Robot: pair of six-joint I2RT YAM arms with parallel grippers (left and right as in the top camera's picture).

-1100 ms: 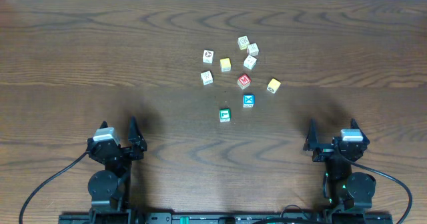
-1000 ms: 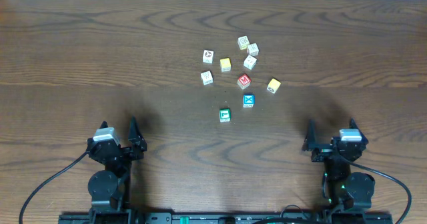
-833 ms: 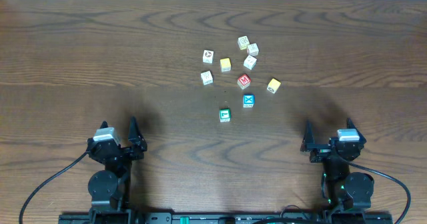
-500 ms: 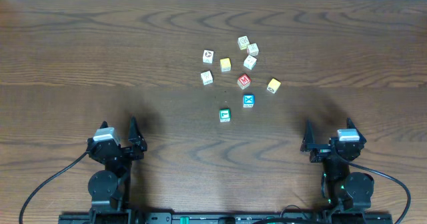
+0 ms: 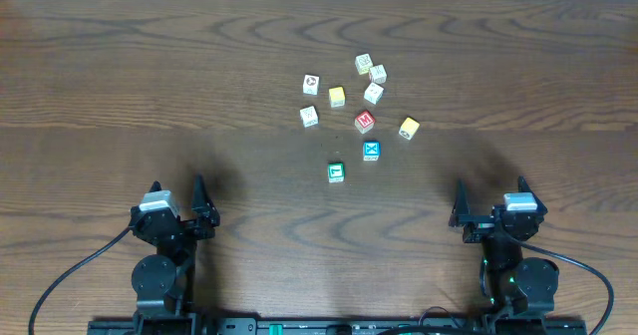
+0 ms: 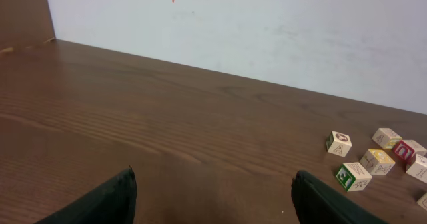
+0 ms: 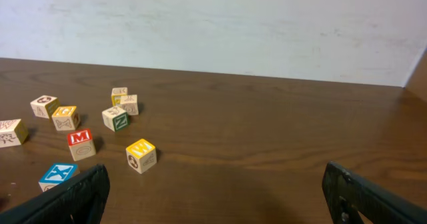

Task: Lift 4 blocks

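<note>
blocks: four to lift, all resting on the table (image 5: pixel 120 66), none raised yet. teal-green block (image 5: pixel 336 171) is nearest to me, about centre. blue x block (image 5: pixel 371 151) sits just right of it and a little farther. red m block (image 5: pixel 365 121) lies beyond that. yellow-orange block (image 5: pixel 409 128) is to the right of the red one, apart from it. farther back are the white cubes (image 5: pixel 373 93) and a paler yellow cube (image 5: pixel 337 97); not mine to lift.

left gripper (image 5: pixel 176 191): jaws spread wide, nothing between them, near left, well apart from every block. right gripper (image 5: pixel 491 195): same, jaws wide, empty, near right. the right wrist view shows the red m block, blue x block and yellow-orange block off to the left of my fingers (image 7: pixel 67 199). i cannot find the teal-green block there.

judgement: task is at its start; the step in hand is the first reach. left arm suits the teal-green block, right arm the yellow-orange block, each being closest on its side. approach from above and square the jaws to two flat faces, not corner to corner. the blocks sit turned at odd angles, so the wrist needs rotating first. blue x block and red m block are near each other, so fingers should come down on the free sides to avoid nudging the neighbour. close firmly, then lift straight up.
</note>
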